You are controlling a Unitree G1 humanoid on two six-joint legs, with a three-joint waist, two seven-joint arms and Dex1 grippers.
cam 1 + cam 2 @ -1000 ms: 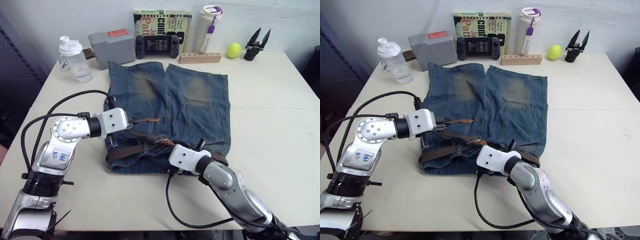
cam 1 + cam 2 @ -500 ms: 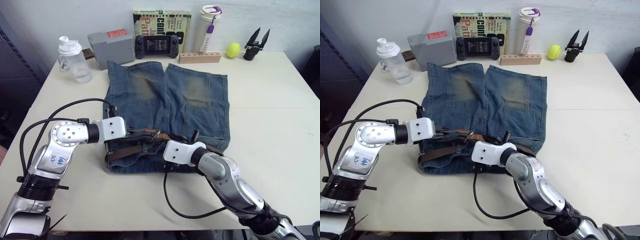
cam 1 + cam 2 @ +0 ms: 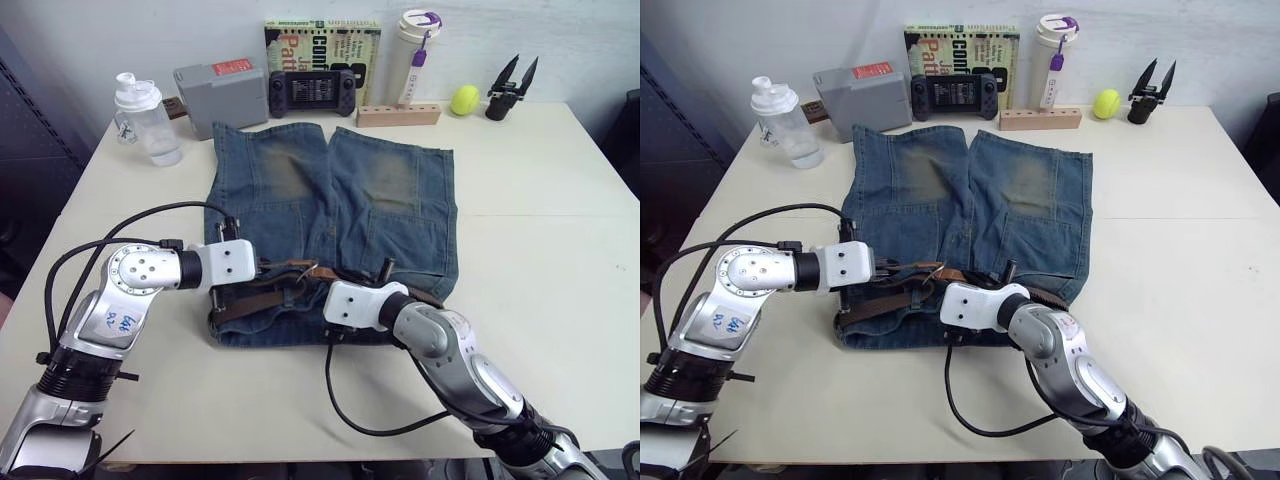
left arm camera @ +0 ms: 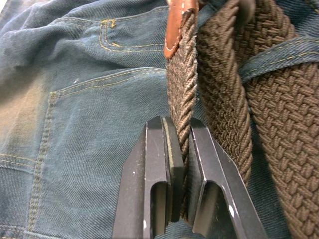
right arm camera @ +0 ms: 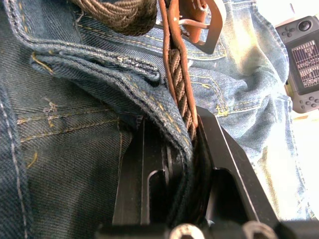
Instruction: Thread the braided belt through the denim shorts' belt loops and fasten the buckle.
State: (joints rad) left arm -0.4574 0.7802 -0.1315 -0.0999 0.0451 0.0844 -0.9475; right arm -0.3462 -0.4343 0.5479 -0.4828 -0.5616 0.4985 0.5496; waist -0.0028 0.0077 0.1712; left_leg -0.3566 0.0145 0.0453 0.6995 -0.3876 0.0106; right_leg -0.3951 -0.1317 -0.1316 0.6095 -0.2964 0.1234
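Silver-grey arms, white wrist blocks, black cables, black-fingered left claw (image 4: 180, 149).

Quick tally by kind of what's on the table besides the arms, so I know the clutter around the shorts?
Clothing: 2, the denim shorts and braided belt
Drink containers: 2, clear bottle, white tumbler
Electronics: 2, grey box, handheld controller
Books: 1
Wooden blocks: 1
Balls: 1, yellow-green
Black clips: 1
Total: 10
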